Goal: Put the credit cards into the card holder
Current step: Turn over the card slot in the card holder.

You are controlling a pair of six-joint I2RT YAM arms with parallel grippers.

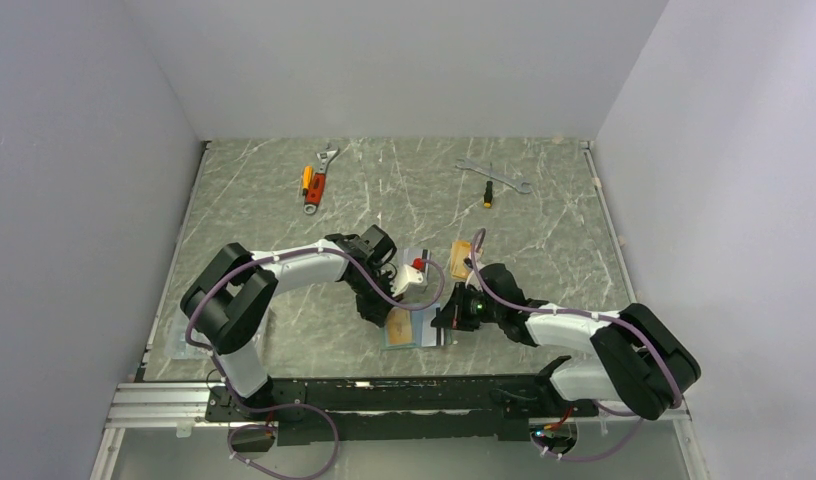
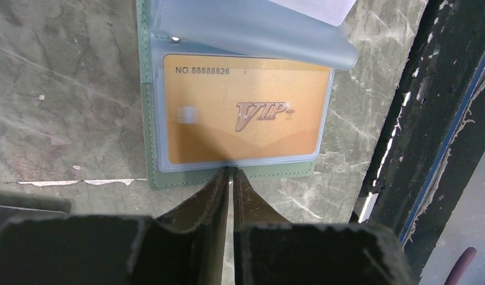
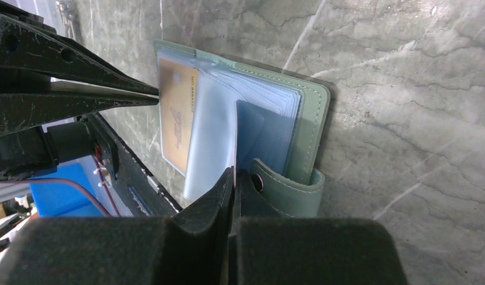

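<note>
two arms lean in over the holder (image 1: 429,340), which lies open on the table (image 1: 264,220) close to their bases, where both can reach it. a spare card (image 1: 462,258) lies just beyond it; the wrenches (image 1: 494,175) sit well apart at the back.

left wrist: the left gripper (image 2: 230,173) is closed with nothing between its fingers. its tips touch the lower edge of the pocket where the vip card (image 2: 246,116) sits fully in. it looks like a pin, to stop the holder sliding.

right wrist: the right gripper (image 3: 233,173) is pinched shut on a clear sleeve (image 3: 213,139), holding it up off the vip card's pocket, probably to expose the next slot.
</note>
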